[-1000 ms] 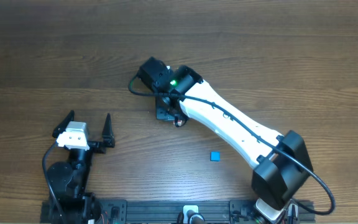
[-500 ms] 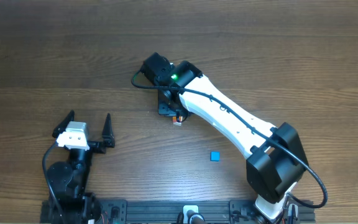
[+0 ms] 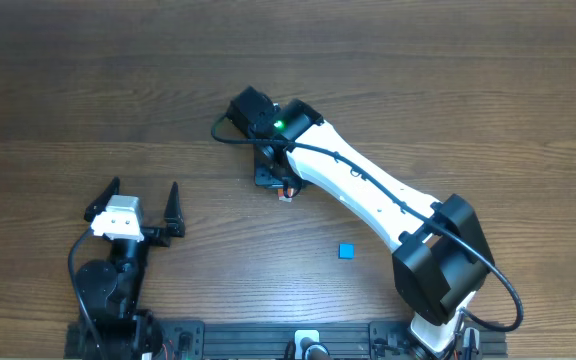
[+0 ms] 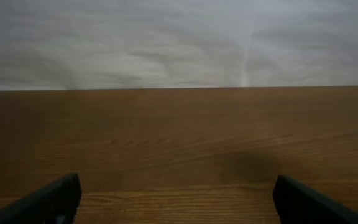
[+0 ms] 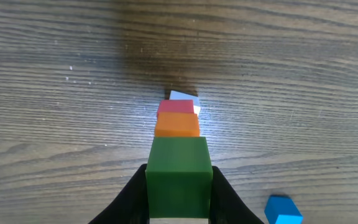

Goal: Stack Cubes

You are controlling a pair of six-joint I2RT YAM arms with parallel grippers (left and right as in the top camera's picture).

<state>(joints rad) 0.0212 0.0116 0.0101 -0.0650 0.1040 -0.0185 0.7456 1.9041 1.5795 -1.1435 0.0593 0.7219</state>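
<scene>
Right fingers (image 5: 135, 198) gripping green cube (image 5: 179, 167), wood-grain table (image 5: 303, 68), pale wall (image 4: 166, 37)

The top camera is hanging high over the tabletop (image 3: 88, 80) and is looking straight down. Both arms' bases are sitting along its bottom edge. The left wrist camera is sitting low behind the left claw (image 3: 141, 188). It is looking flat across the wood to a pale wall (image 4: 166, 37), and its 2 fingers (image 4: 45, 202) are poking in, spread wide apart. The right wrist camera is riding on the right claw (image 5: 179, 190). It is looking steeply down from very near at the green cube (image 5: 179, 163) squeezed between its fingers. It is sharing the blue cube (image 5: 283, 210) with the top camera.
</scene>
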